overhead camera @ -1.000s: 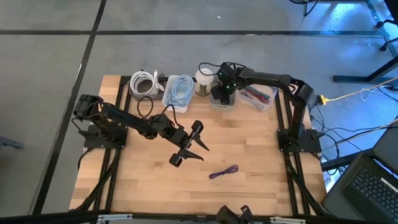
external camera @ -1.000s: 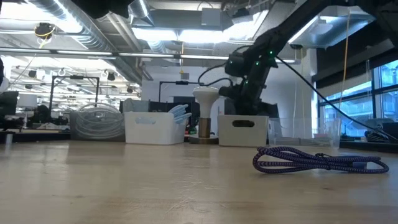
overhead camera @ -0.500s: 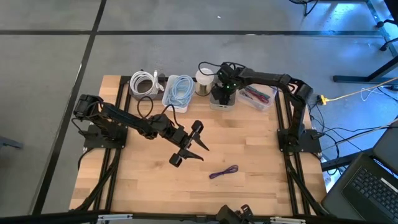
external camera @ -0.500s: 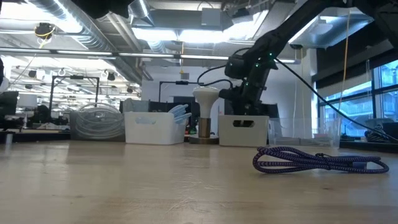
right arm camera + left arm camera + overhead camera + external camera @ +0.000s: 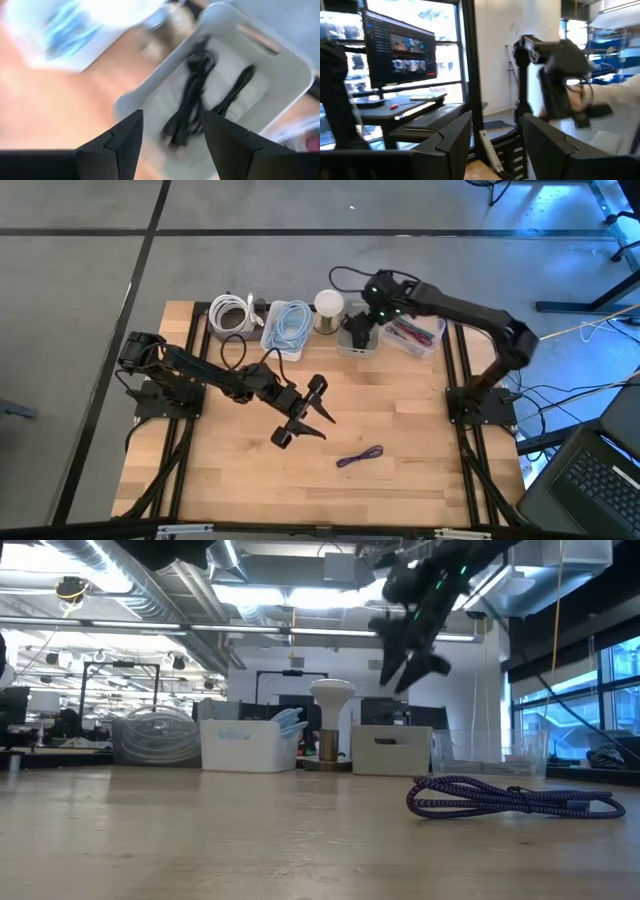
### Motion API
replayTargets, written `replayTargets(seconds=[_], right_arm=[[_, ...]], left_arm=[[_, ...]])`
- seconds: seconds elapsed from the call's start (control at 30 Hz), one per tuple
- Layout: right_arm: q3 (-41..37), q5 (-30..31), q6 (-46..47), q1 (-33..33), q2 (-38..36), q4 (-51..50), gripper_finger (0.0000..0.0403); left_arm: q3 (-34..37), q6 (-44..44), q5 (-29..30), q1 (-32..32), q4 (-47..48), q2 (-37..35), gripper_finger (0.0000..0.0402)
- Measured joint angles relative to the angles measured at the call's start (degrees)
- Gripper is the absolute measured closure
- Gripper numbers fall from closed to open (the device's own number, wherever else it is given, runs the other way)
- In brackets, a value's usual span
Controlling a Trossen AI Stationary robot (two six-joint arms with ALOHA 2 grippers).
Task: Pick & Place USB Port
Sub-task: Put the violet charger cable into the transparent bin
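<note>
Right pincer (image 5: 167, 132) risen above white bin (image 5: 280, 75), fingers apart, empty, left pincer (image 5: 300, 415) unmoved, open

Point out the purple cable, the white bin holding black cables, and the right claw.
purple cable (image 5: 360, 457), high view, middle of its bundle.
white bin (image 5: 292, 70), right wrist view, far rim.
right claw (image 5: 357, 330), high view, between its fingertips.

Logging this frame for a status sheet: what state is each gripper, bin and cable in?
Right gripper: open, empty, above the white bin.
Left gripper: open, empty, over mid-table.
White bin: open-topped, holding black cables.
Purple cable: bunched, lying on the table.
Blue cable: coiled in its bin.
</note>
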State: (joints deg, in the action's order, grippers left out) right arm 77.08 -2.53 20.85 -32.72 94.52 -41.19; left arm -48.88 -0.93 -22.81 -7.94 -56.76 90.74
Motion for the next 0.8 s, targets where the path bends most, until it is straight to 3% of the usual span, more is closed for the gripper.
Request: replayTargets(seconds=[0.1, 0.27, 0.37, 0.53, 0.8], right_arm=[[0.01, -2.57, -1.46, 2.26, -4.71, -6.49, 0.0195], [0.0, -3.32, -0.28, 8.2, -10.48, -18.75, 0.0194], [0.0, -3.71, 2.39, 13.14, -12.14, -23.32, 0.0194], [0.0, -5.61, 5.84, 23.27, -12.59, -24.76, 0.0194], [-1.94, -6.96, 10.11, 40.24, -12.39, -18.46, 0.0194]], left_arm=[[0.0, -3.15, -7.46, 0.07, -0.01, 0.0, 0.0233], [0.0, -13.6, -34.67, -0.48, -0.71, 0.0, 0.0234], [0.0, -18.25, -45.94, -2.63, -2.33, 0.0, 0.0237], [0.02, -19.4, -48.49, -4.81, -3.79, -0.22, 0.0242], [0.02, -19.66, -50.0, -5.21, -5.41, -0.22, 0.0241]])
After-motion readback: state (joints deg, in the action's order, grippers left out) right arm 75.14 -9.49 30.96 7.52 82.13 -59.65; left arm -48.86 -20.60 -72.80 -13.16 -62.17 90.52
